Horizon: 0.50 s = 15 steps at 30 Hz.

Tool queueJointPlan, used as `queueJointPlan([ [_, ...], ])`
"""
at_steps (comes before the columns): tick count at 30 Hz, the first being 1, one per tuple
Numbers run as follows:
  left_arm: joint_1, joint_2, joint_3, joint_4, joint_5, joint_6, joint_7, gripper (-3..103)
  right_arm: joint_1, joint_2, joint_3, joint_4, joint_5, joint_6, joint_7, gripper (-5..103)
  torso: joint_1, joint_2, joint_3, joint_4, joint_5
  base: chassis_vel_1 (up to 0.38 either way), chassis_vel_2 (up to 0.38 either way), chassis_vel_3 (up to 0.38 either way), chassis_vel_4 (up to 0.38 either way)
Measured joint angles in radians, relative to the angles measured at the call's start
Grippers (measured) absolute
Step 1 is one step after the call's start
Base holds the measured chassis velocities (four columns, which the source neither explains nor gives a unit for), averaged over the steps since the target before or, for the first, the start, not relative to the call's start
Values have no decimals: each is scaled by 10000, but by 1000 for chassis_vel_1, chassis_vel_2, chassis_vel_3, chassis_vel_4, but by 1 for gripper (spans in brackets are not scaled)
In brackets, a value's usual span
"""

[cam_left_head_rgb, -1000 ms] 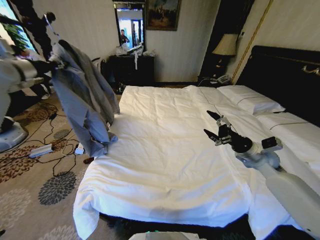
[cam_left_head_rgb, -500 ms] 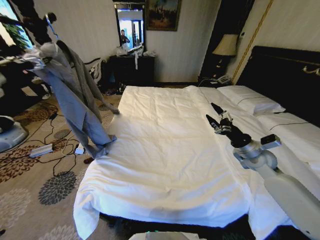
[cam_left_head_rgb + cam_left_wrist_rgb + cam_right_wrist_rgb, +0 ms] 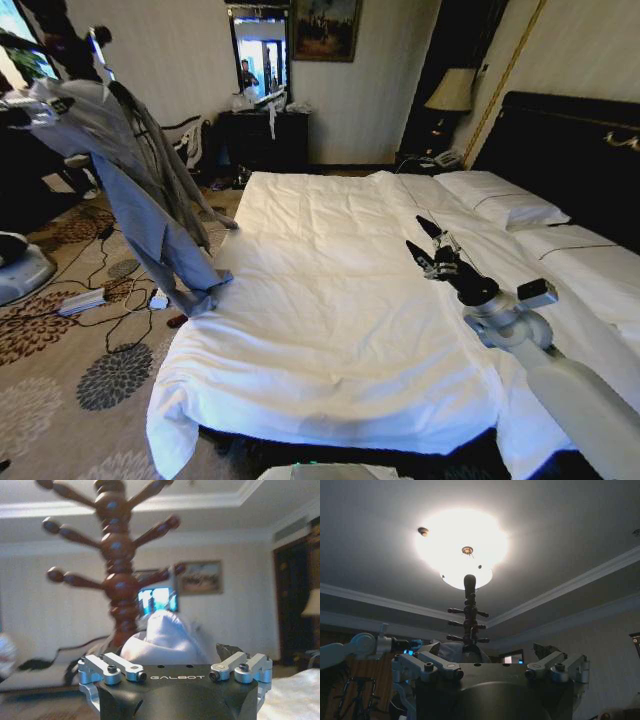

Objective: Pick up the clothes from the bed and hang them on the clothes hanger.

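Hotel room, bed bare now. My left end effector has released the shirt, which hangs on the coat stand; right end effector spread, idle.

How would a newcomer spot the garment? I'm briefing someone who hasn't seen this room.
Left of the wide white bed, by the dark wooden coat stand, hangs a wrinkled light-grey long-sleeved shirt. It is the only draped fabric there, its hem near the bed's corner.
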Motion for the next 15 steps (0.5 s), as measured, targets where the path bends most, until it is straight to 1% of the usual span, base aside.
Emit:
queueJointPlan([
  [2,-11,-66,35,0,14,274,-451,100,-3,25,-2,18,-14,0,0,100,0,0,0,-1,1,0,0,0,0],
  [3,-11,-66,35,0,14,274,-451,100,-3,25,-2,18,-14,0,0,100,0,0,0,-1,1,0,0,0,0],
  [4,-13,-125,41,5,16,363,-711,100,-4,36,-3,19,-22,0,0,100,0,-1,0,-2,1,0,0,0,0],
  [6,9,-331,30,42,12,589,-1580,100,-12,59,-13,11,-52,0,-1,100,1,-2,0,-3,1,0,0,0,0],
  [7,30,-409,18,65,7,636,-1886,100,-12,66,-20,-2,-67,0,-3,100,1,-2,0,-3,-1,0,0,0,0],
  [8,30,-409,18,65,7,636,-1886,100,-12,66,-20,-2,-67,0,-3,100,1,-2,0,-3,-1,0,0,0,0],
  [11,125,-613,-105,134,-17,803,-2627,100,-9,93,-39,-19,-104,0,-9,100,2,-3,1,-1,0,0,0,0,0],
  [13,143,-652,-129,151,-17,828,-2718,100,-10,101,-38,-21,-110,0,-10,100,1,-2,1,-2,0,0,0,0,0],
  [14,196,-745,-177,185,-18,853,-2918,100,-34,124,-36,-25,-129,1,-11,100,1,-2,1,-2,0,0,0,0,0],
  [15,243,-815,-224,191,-24,847,-2995,100,-67,141,-18,-26,-147,1,-13,100,1,-2,1,-1,0,0,0,0,0],
])
